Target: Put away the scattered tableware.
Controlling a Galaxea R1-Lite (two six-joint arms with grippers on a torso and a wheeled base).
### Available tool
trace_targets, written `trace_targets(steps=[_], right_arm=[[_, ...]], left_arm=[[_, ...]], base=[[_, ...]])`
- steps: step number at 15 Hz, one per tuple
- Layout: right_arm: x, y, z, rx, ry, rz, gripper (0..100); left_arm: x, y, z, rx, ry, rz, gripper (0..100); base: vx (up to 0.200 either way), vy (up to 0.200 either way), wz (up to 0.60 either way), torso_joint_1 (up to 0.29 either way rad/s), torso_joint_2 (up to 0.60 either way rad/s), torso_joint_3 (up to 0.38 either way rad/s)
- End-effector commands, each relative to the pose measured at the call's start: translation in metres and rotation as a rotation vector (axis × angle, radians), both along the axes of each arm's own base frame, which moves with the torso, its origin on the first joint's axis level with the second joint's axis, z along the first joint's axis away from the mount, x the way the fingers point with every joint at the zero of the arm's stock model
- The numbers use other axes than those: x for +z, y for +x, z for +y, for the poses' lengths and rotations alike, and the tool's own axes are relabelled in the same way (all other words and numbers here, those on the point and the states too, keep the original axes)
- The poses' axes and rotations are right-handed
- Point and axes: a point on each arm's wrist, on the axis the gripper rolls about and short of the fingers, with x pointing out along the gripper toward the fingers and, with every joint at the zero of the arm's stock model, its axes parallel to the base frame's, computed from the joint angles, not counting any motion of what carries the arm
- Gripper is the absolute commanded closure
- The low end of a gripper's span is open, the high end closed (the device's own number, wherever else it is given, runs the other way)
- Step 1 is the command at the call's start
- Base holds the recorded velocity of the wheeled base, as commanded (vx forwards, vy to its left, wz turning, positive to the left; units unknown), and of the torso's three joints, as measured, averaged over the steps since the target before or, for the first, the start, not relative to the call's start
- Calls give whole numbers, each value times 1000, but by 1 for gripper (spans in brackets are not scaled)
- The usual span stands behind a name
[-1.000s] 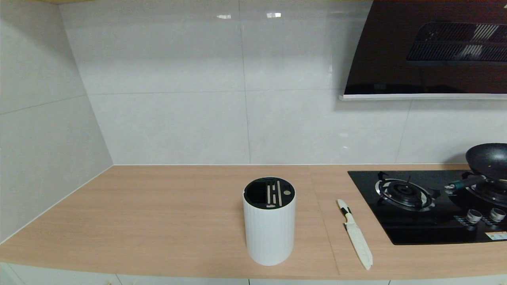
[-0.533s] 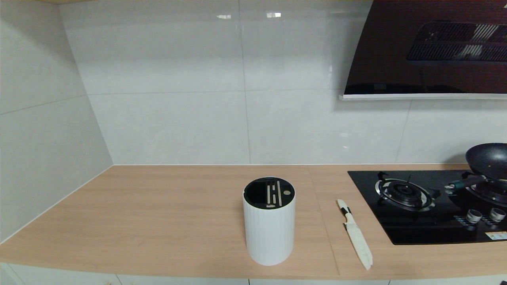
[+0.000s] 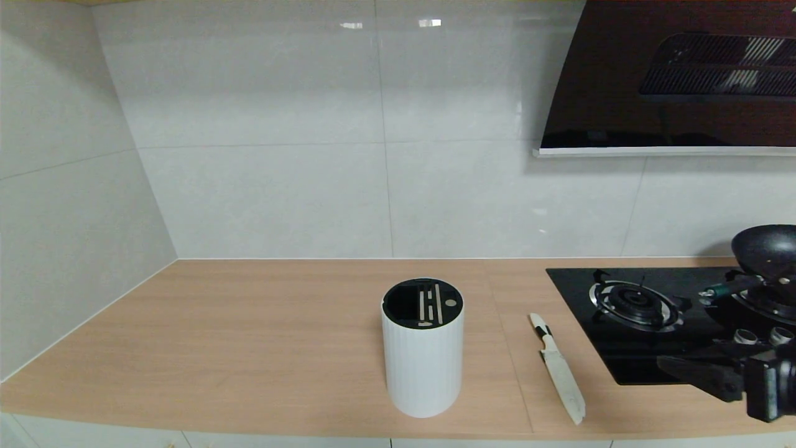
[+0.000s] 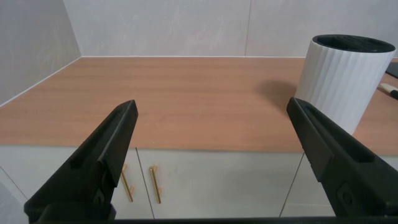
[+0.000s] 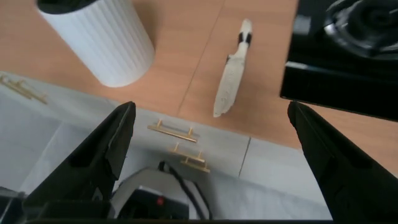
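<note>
White ribbed holder [image 3: 423,364] stands upright, black slotted top — pale knife [image 3: 558,372] lies flat to its right, apart, blade frontward.

A light wooden countertop [image 3: 249,336] carries a white ribbed holder [image 3: 423,367], standing upright near the front edge, about midway along. To its right, apart from it, a pale knife [image 3: 558,368] lies flat, handle pointing far. Just right of the knife sits a black gas hob [image 3: 622,358].
</note>
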Motion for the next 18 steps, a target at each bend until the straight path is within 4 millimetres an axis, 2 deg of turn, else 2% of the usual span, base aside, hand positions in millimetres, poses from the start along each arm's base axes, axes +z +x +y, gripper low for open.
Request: trace_targets(steps=[1, 5, 7, 8, 9, 14, 18], right_arm=[[-31, 67, 12, 5, -30, 129, 0], [-64, 123, 24, -8, -53, 141, 0], [-93, 154, 31, -2, -59, 153, 0], [-99, 160, 32, -3, -61, 154, 0], [-118, 173, 37, -12, -80, 163, 0], [-171, 191, 51, -33, -129, 191, 0], [-199, 202, 52, -100, -190, 221, 0]], left_arm=[[0, 0, 0, 1, -1, -1, 0], [0, 0, 0, 1, -1, -1, 0], [0, 0, 0, 1, -1, -1, 0], [0, 0, 0, 1, -1, -1, 0], [0, 0, 0, 1, -1, -1, 0], [0, 0, 0, 1, -1, -1, 0], [0, 0, 0, 1, -1, -1, 0]], base=[[0, 0, 0, 0, 0, 0], [0, 0, 0, 0, 0, 0], [0, 0, 0, 0, 0, 0], [0, 0, 0, 0, 0, 0], [0, 0, 0, 0, 0, 0], [0, 0, 0, 0, 0, 0], [0, 0, 0, 0, 0, 0]])
